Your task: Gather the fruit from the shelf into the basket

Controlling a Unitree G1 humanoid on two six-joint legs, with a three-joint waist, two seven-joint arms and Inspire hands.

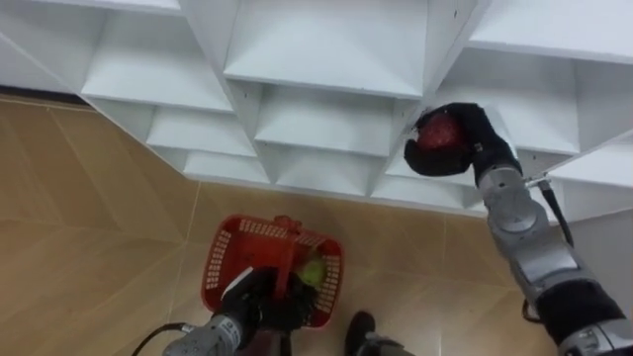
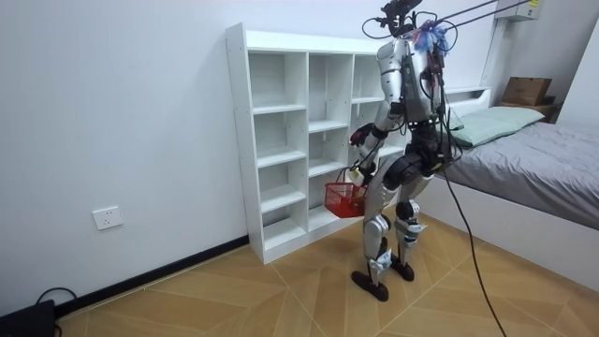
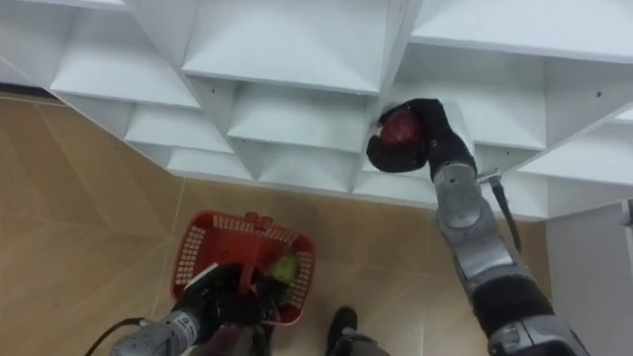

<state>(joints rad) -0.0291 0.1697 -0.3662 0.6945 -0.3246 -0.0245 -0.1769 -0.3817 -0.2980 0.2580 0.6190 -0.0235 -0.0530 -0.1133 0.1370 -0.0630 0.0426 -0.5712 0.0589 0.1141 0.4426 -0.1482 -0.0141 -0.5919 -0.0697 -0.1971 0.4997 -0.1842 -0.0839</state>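
Within the right hand, round red fruit

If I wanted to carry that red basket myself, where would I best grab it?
By the handle arching over the red basket, reaching down from above. Its mesh walls offer no firm hold, and hung from the handle the green fruit should stay inside. The left robot hand curls round that handle.

No text, label, number or sign is legible anywhere. Shelf, basket and wall socket carry no marking that can be read. Any print on the cardboard box is too small to tell.
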